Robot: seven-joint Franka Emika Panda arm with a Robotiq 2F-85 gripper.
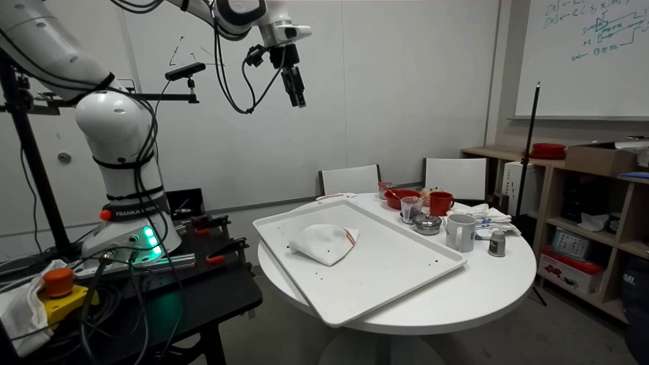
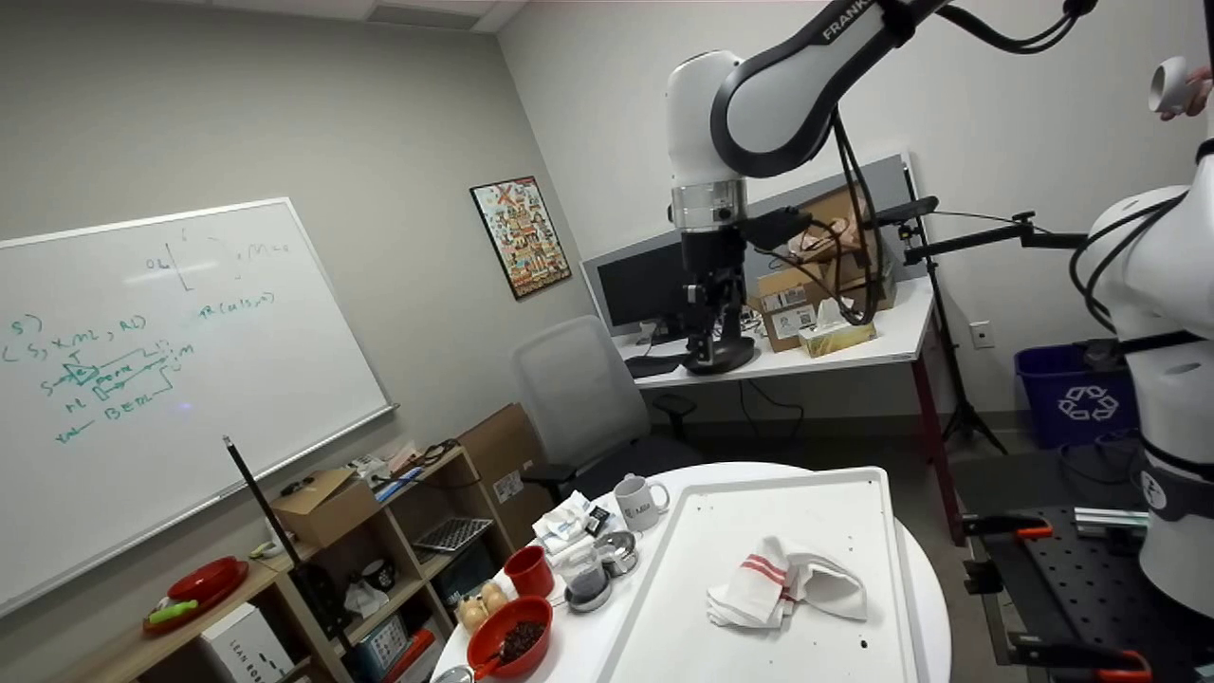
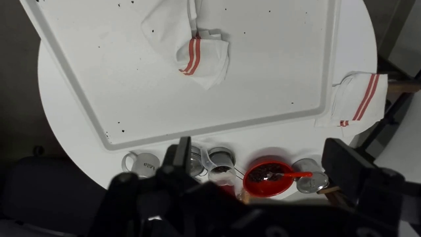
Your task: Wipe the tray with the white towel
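The white towel [image 1: 324, 243] with red stripes lies crumpled on the white tray [image 1: 390, 276]. In an exterior view the towel [image 2: 787, 588] shows its stripes and a raised fold, on the tray [image 2: 806, 503]. In the wrist view the towel [image 3: 209, 57] is near the top, partly cut off, and dark specks dot the tray [image 3: 263, 75]. My gripper [image 3: 258, 146] is open and empty, its fingers wide apart. It hangs high above the table, pointing down, in both exterior views [image 1: 299, 101] [image 2: 702, 346], well clear of the towel.
A red bowl [image 3: 266, 187] with a red-handled spoon, a clear measuring cup [image 1: 410, 207], a red mug [image 1: 441, 204], a lidded metal pot [image 1: 427, 224], a grey mug [image 1: 460, 233] and a small shaker [image 1: 497, 244] stand beside the tray. Another folded striped towel [image 3: 360, 98] lies at the table edge.
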